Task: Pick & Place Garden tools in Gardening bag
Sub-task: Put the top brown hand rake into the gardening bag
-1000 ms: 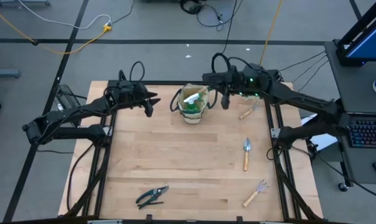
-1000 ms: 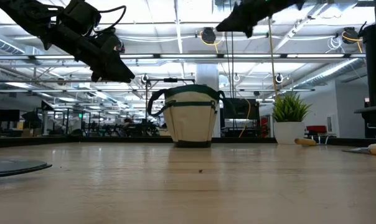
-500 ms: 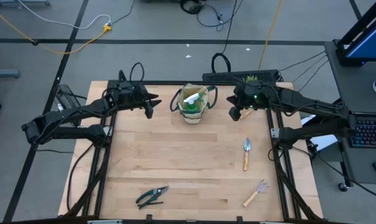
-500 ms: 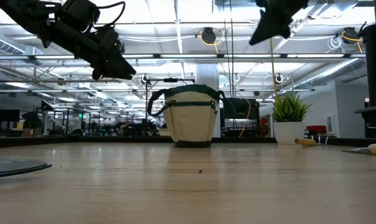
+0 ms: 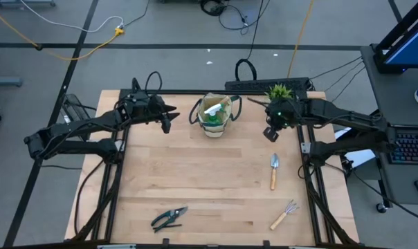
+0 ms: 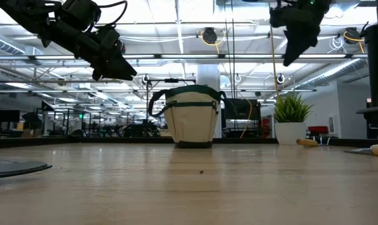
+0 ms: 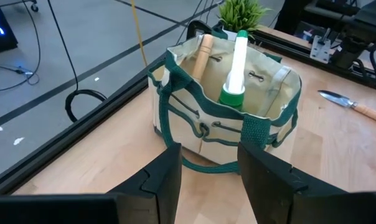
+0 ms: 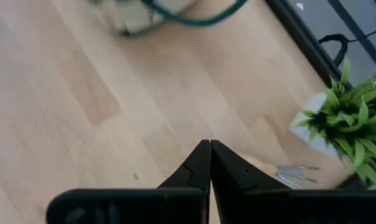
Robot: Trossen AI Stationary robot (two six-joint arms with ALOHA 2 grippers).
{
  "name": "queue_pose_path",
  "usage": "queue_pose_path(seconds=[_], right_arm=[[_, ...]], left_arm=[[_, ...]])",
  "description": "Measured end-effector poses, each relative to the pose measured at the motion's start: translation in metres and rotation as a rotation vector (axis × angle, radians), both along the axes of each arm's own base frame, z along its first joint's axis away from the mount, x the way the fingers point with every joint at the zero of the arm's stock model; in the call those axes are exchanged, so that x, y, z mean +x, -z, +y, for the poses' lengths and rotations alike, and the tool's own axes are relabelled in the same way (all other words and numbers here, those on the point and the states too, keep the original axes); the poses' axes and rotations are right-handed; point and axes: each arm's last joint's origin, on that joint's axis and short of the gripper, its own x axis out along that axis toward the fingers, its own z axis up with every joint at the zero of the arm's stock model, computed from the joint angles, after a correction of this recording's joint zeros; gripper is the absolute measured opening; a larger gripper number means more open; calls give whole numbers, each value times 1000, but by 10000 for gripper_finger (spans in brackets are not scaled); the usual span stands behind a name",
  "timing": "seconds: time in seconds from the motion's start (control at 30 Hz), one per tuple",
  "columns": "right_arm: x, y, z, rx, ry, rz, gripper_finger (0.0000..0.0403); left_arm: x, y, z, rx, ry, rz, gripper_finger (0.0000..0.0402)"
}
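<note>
The beige gardening bag [image 5: 214, 114] with dark green handles stands on its base at the table's far middle. A wooden handle [image 7: 200, 53] and a green spray bottle with a white nozzle [image 7: 236, 65] stick out of it. My left gripper [image 7: 210, 180] hovers open just left of the bag [image 7: 225, 118], with nothing between its fingers. My right gripper [image 5: 271, 133] is shut and empty, right of the bag, pointing steeply down. Under it lie a hand rake's metal tines [image 8: 292, 173]. A trowel [image 5: 273, 169], a second rake [image 5: 284, 214] and pruning shears [image 5: 169, 218] lie flat on the table.
A small spiky potted plant [image 5: 279, 91] stands at the far right edge, just beyond my right gripper [image 6: 289, 59]. Bare wood stretches across the table's middle. Black frame rails run along both sides.
My right gripper has swung from beside the bag toward the table's right edge and come lower. It has tipped from nearly level to pointing steeply down and has stayed shut. It now stands over the far rake, hiding it in the high view.
</note>
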Motion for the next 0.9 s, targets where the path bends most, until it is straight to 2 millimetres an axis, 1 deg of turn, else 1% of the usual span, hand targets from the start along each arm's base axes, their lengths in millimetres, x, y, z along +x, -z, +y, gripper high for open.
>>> queue_pose_path(seconds=[0.27, 0.57, 0.63, 0.77, 0.9], right_arm=[[-3, 9, 1, -36, -181, 194, 0], [5, 22, -2, -59, -351, 341, 0], [6, 29, -2, -55, -375, 370, 0], [4, 50, -1, -45, -420, 440, 0], [0, 72, -2, -83, -430, 504, 0]], left_arm=[[0, 0, 0, 8, 3, 4, 161], [0, 0, 0, 12, 5, 6, 161], [0, 0, 0, 12, 5, 6, 161], [0, 0, 0, 12, 5, 7, 161], [0, 0, 0, 12, 5, 7, 161]])
